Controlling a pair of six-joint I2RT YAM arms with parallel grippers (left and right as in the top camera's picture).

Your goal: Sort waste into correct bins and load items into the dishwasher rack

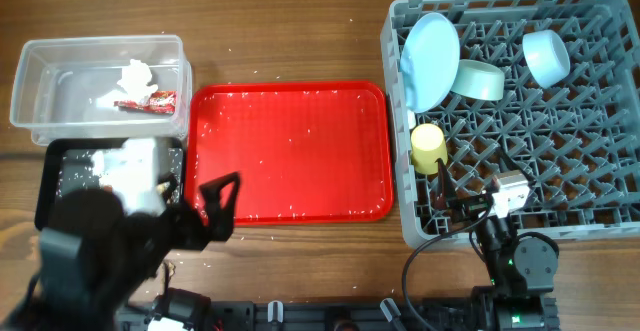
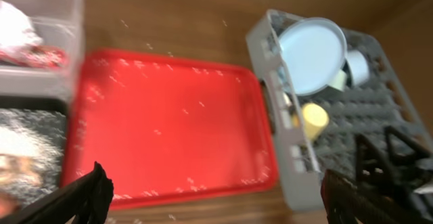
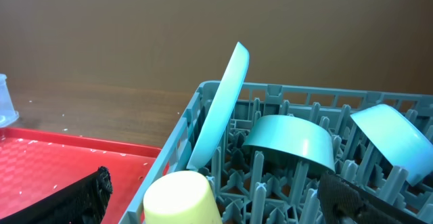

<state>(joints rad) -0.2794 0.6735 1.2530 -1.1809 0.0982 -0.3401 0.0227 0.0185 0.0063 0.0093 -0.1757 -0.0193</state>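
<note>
The dishwasher rack [image 1: 600, 171], a large grey crate with a pegged lattice floor, fills the right end of the tabletop from the far edge almost to the near edge. A pale blue plate [image 1: 430, 59] stands on edge in its far left corner, leaning against the left wall. Just right of the plate a mint-green bowl [image 1: 480, 79] is tipped among the pegs. A light blue bowl [image 1: 547, 56] is tipped further right, near the far wall. A small yellow cup [image 1: 428, 148] sits by the left wall, on the near side of the plate.

A clear tub [image 1: 100, 40] in the far left corner holds a crumpled white tissue [image 1: 135, 74] and a red snack wrapper [image 1: 148, 100]. A black tub [image 1: 50, 176] lies against its near side, speckled with pale bits and partly hidden by the left arm. The flat red tray [image 1: 290, 151] lies mid-table, dotted with crumbs [image 1: 305, 131], with only a thin gap to the tubs on its left and to the rack on its right. Bare wood shows along the far edge between the clear tub and the rack, and in a strip along the near edge.

The left gripper [image 2: 215, 180] hangs over the tray's near left corner, its fingers spread wide and holding nothing. The right gripper [image 3: 213, 187] is over the rack's near left part, just on the near side of the cup, also spread wide and holding nothing.
</note>
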